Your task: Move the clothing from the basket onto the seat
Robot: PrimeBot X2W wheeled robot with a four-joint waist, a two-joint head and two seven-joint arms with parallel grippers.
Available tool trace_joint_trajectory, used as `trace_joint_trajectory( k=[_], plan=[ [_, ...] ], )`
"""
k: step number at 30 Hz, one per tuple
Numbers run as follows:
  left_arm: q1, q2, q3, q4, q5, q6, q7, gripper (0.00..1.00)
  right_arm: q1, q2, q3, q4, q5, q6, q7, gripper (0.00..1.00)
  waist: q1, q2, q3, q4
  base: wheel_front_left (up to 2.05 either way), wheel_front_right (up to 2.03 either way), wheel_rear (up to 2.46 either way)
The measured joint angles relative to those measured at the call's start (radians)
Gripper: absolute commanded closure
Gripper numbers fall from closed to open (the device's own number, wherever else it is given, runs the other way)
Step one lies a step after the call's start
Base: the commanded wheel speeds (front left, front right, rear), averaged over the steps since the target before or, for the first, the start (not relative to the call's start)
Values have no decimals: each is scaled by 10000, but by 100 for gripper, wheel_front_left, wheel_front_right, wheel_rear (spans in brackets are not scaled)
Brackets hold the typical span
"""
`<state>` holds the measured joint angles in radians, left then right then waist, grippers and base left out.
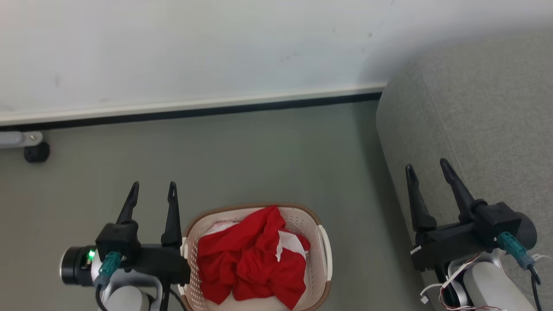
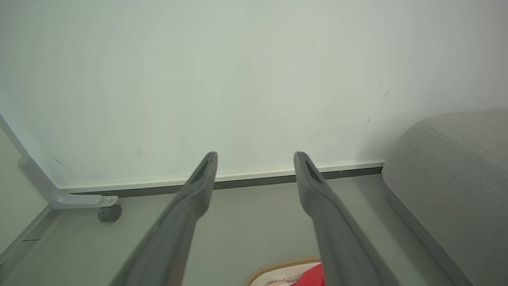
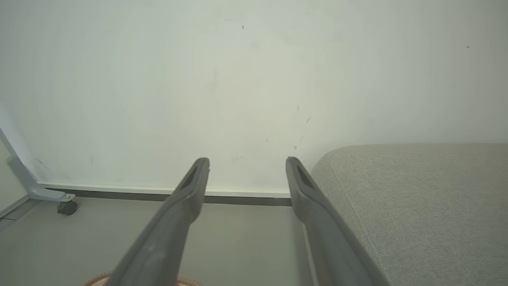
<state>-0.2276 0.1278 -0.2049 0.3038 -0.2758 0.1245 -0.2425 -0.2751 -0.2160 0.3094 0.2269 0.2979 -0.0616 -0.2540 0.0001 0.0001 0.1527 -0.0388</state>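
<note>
In the head view, a pale wall (image 1: 216,43) is seen across the top of the frame, met by a white skirting strip (image 1: 194,106) and a grey-green floor (image 1: 268,164). At the left edge a black caster (image 1: 36,152) is carried under a grey metal leg (image 1: 15,139). The basket (image 1: 323,246) is set on the floor at the bottom centre; it is cream-white and perforated, with a brown rim band. The clothing (image 1: 250,259) is heaped inside it, bright red and crumpled, with white patches (the number of garments cannot be told). The grey woven seat (image 1: 475,121) is found at the right, well apart from the basket, with bare floor between them. The left gripper (image 1: 154,185) is held just beside the basket's left rim, its 2 fingers spread and empty. The right gripper (image 1: 426,164) is held at the lower right, against the seat's edge, likewise spread and empty.

In the left wrist view, 2 parted fingers are seen against the wall. A sliver of basket rim and red cloth is caught at the bottom edge.

In the right wrist view, the fingers are parted too, the seat is spread over the lower right, and a trace of brown rim is glimpsed at the bottom left.
</note>
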Motion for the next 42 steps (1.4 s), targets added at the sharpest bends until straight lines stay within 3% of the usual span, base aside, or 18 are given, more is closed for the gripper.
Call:
trace_joint_trajectory(
  k=[17,28,42],
  plan=[
    [-1887,-123,-673,621,504,-207,420,0,-1501,278,-69,-1009,-205,2,-27,0,2,1,2388,-543,0,0,0],
    [-2905,-337,-1166,1831,677,-554,826,0,-2220,539,-77,-1356,-265,4,-27,0,-1,2,3897,-1080,0,0,0],
    [-3956,-464,-1097,3427,433,-966,924,0,-2773,928,58,-1680,-359,92,-27,0,0,2,5481,-1806,0,0,0]
  ],
)
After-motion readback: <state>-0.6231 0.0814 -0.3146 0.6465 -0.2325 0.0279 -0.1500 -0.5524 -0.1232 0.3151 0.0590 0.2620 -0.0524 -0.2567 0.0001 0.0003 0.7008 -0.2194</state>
